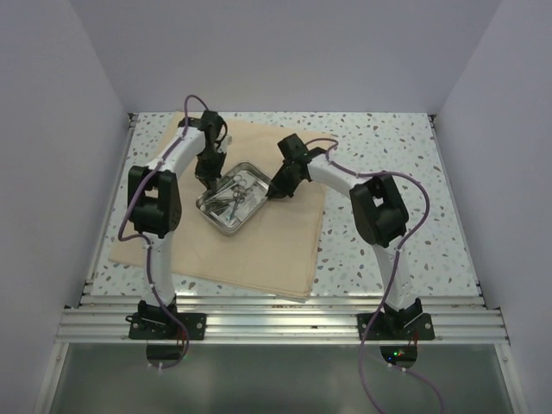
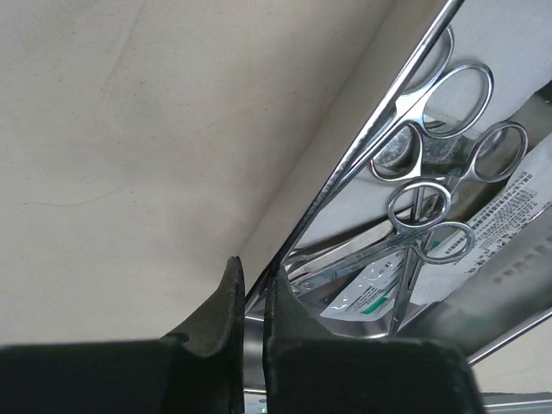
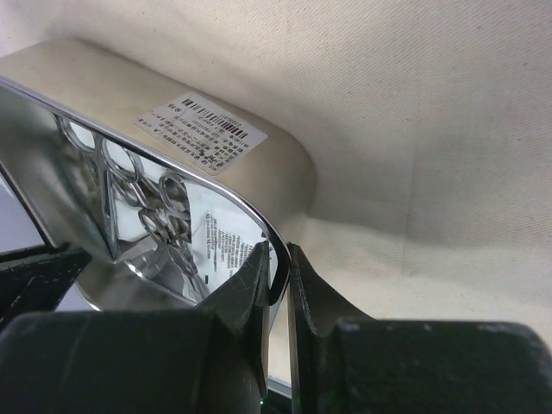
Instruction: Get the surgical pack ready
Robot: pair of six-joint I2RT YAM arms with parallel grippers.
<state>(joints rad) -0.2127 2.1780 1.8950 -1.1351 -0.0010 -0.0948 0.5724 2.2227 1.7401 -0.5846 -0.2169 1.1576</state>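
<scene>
The steel tray (image 1: 210,217) sits on the tan cloth (image 1: 259,250) on the table (image 1: 388,147), holding scissors (image 1: 235,197) and a sealed packet (image 2: 509,207). The left claw (image 2: 254,272) and right claw (image 3: 276,254) each pinch opposite rims. The tray looks stiff but slick, so it probably needs lifting level.

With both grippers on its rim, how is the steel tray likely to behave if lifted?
The steel tray looks rigid, so it should lift without flexing. Its polished rim, pinched thinly by the left gripper and right gripper, may slip or pivot in the grip. The loose scissors and printed packet inside would probably slide if it tilts.
</scene>
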